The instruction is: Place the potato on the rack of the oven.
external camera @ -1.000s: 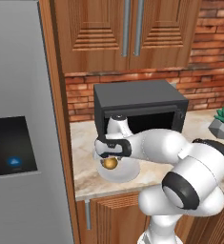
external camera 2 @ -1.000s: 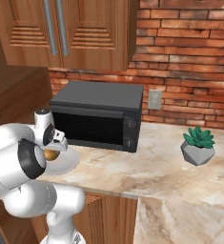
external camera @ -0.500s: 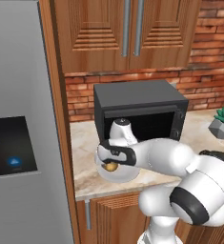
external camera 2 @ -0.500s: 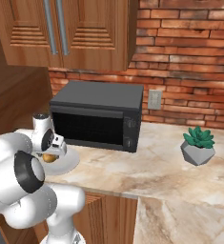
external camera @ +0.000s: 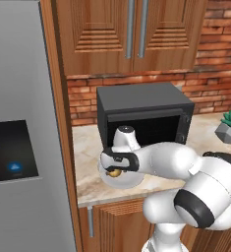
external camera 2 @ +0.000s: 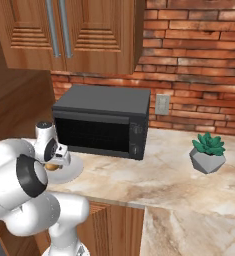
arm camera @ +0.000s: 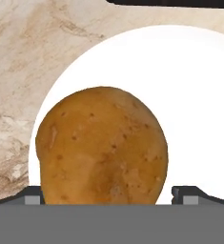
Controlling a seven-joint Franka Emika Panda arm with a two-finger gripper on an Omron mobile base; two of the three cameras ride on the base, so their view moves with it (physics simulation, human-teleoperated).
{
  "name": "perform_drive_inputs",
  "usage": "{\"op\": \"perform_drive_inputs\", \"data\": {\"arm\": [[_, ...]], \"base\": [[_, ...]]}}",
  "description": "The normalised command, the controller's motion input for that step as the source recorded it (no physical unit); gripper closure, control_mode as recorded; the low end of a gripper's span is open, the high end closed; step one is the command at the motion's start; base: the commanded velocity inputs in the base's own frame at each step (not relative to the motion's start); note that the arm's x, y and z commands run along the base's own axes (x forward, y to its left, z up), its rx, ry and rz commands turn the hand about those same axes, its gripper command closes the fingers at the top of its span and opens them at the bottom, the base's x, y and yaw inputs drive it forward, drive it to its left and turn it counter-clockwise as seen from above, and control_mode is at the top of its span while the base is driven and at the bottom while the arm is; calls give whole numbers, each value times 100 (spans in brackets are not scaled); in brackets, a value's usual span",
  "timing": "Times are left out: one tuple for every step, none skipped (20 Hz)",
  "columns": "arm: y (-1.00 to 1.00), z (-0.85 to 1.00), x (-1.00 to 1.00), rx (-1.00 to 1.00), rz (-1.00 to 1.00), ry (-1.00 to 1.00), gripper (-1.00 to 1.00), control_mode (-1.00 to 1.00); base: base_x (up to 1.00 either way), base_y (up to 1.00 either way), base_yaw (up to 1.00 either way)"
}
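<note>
Sitting between spread tool point(arm camera: 106, 195) fingertips: potato point(arm camera: 102, 145), over white plate point(arm camera: 194, 105); grip contact unclear.

Behind plate point(external camera: 129, 181): black oven point(external camera: 144, 118) blocks my way back.
Left: fridge point(external camera: 23, 147) wall close.
Right: open counter point(external camera 2: 164, 175) until plant point(external camera 2: 207, 152).

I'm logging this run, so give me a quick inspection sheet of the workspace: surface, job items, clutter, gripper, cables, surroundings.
Surface: marbled beige counter over wooden cabinets.
Job's things: potato on a white plate near the counter's front edge; black oven behind the plate, rack not made out.
Clutter: potted succulent further along the counter.
Gripper: gripper low over the plate, fingertips on either side of the potato; contact cannot be told.
Cables: nothing seen.
Surroundings: grey fridge, brick wall, wooden upper cabinets, wall outlet.
</note>
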Motion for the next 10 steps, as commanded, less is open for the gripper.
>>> {"op": "perform_drive_inputs", "data": {"arm": [[0, -19, 0, 0, 0, 0, -100, -100], [0, -16, 0, 0, 0, 0, -100, -100], [0, -14, 0, 0, 0, 0, -100, -100], [0, -10, 0, 0, 0, 0, 100, -100], [0, -10, 0, 0, 0, 0, 100, -100], [0, -7, 0, 0, 0, 0, 100, -100], [0, -4, 0, 0, 0, 0, 100, -100], [0, 0, 0, 0, 0, -2, 100, -100], [0, 0, 0, 0, 0, -5, 100, -100], [0, 0, 0, 0, 0, -8, 100, -100]], "base": [[0, 0, 0], [0, 0, 0], [0, 0, 0], [0, 0, 0], [0, 0, 0], [0, 0, 0], [0, 0, 0], [0, 0, 0], [0, 0, 0], [0, 0, 0]]}}
